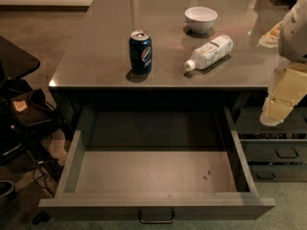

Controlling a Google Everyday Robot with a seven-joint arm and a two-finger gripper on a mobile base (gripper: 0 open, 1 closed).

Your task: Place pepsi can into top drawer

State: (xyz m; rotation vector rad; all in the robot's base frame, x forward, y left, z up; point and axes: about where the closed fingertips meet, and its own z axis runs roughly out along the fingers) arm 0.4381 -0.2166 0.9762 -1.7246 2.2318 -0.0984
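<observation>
The pepsi can (140,52), dark blue with a round logo and a silver top, stands upright on the grey countertop (96,56) near its front edge, left of centre. The top drawer (158,207) is pulled wide open below the counter; its inside is bare and its dark pull handle (156,219) is at the bottom of the view. My gripper (277,110) hangs at the right edge of the view, in front of the counter's right end, well to the right of the can and above the right-hand drawers. It holds nothing that I can see.
A white plastic bottle (210,51) lies on its side on the counter to the right of the can. A white bowl (201,18) stands behind it. Narrower grey drawers (278,152) sit at the lower right. A dark chair and cables (24,119) are at the left.
</observation>
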